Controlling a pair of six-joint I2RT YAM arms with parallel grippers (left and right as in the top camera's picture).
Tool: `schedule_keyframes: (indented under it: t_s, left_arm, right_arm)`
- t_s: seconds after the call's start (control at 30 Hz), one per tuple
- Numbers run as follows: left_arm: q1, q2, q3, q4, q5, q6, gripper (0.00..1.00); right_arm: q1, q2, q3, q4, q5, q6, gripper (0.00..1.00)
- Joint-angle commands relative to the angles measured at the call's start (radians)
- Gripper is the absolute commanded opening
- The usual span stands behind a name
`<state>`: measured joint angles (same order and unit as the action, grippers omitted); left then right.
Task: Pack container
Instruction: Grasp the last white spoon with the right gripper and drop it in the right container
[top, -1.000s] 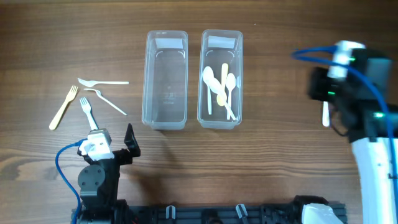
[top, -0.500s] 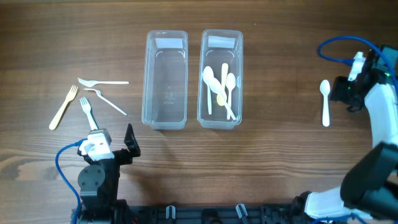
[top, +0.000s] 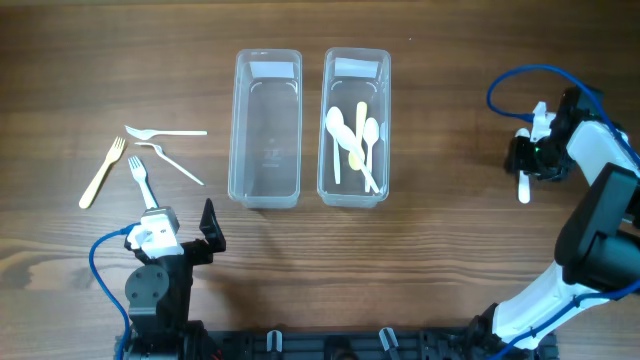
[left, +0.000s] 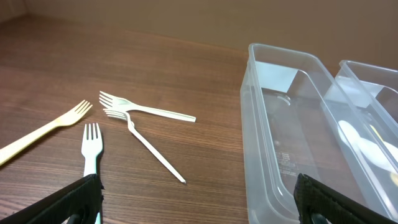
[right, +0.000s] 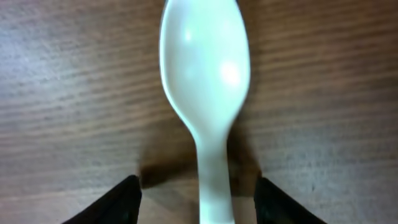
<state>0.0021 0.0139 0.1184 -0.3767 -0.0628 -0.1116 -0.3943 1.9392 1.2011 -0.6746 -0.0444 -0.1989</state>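
Two clear containers stand side by side: the left one (top: 267, 128) is empty, the right one (top: 355, 125) holds several spoons. Several forks (top: 152, 152) lie on the table at the left; they also show in the left wrist view (left: 134, 121). A white spoon (top: 523, 186) lies at the far right. My right gripper (top: 524, 158) is down over it, open, with a finger on each side of the spoon's handle (right: 211, 168). My left gripper (top: 205, 225) is open and empty near the front edge, below the forks.
The left container's wall (left: 264, 155) is close to the right of my left gripper. Blue cables loop beside both arms. Bare wooden table lies between the containers and the right arm.
My right arm has moved down onto the white spoon, which is now partly covered by the gripper. The left arm has not moved.
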Motion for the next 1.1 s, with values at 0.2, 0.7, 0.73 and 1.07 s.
schedule_keyframes:
  t_s: [0.2, 0.7, 0.73, 1.07]
  left_arm:
    - [0.003, -0.007, -0.005, 0.003, -0.003, -0.009, 1.00]
    - [0.003, -0.007, -0.005, 0.003, -0.003, -0.009, 1.00]
    - [0.003, -0.007, -0.005, 0.003, -0.003, -0.009, 1.00]
    - [0.003, -0.007, -0.005, 0.003, -0.003, -0.009, 1.00]
  right_arm:
    - [-0.001, 0.046, -0.016, -0.010, -0.092, 0.102, 0.04]
    - [0.344, -0.459, 0.051, 0.041, -0.537, 0.312, 0.04]
    - [0.400, -0.476, 0.051, 0.064, -0.536, 0.327, 0.04]
    - [0.761, -0.326, 0.050, 0.193, -0.203, 0.477, 0.04]
